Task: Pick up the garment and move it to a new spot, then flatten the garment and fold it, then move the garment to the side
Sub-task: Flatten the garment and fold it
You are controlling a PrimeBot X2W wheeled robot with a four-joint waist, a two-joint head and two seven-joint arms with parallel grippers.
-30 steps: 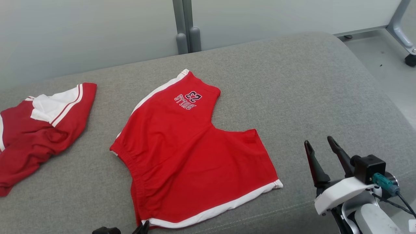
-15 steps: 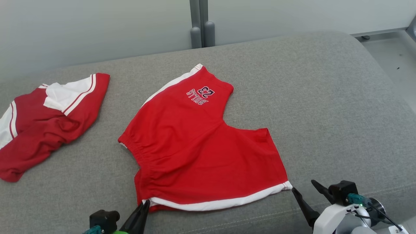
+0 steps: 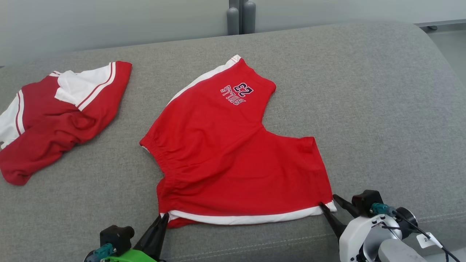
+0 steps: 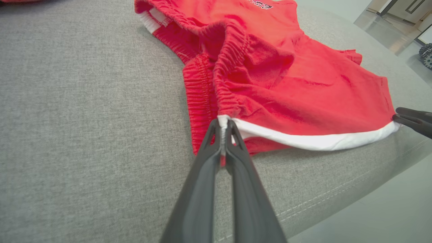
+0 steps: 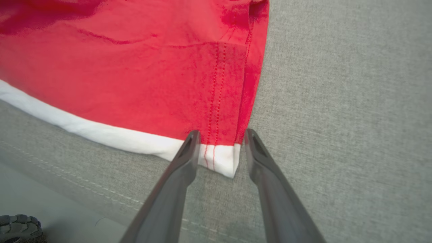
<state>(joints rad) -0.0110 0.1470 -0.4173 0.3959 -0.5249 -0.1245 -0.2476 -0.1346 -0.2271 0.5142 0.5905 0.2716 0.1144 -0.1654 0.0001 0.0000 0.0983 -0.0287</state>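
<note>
The red shorts (image 3: 233,153) with a white hem and "BULLS 23" print lie mostly flat on the grey cushion (image 3: 364,91). My left gripper (image 3: 164,217) is shut on the near left corner of the shorts, where the waistband meets the white hem; the left wrist view shows the cloth pinched between its fingers (image 4: 222,123). My right gripper (image 3: 327,202) is open, and its fingers straddle the near right hem corner (image 5: 222,133) of the shorts (image 5: 135,67). In the left wrist view the right gripper (image 4: 410,119) touches that far end of the hem.
A second, darker red and white garment (image 3: 54,116) lies crumpled at the cushion's far left. The cushion's front seam and edge run just below both grippers. Bare floor shows past the cushion's right end, and a pale wall stands behind it.
The camera has shifted. My right gripper has dropped from beside the shorts to the near right hem corner. My left gripper has stayed shut on the near left corner.
</note>
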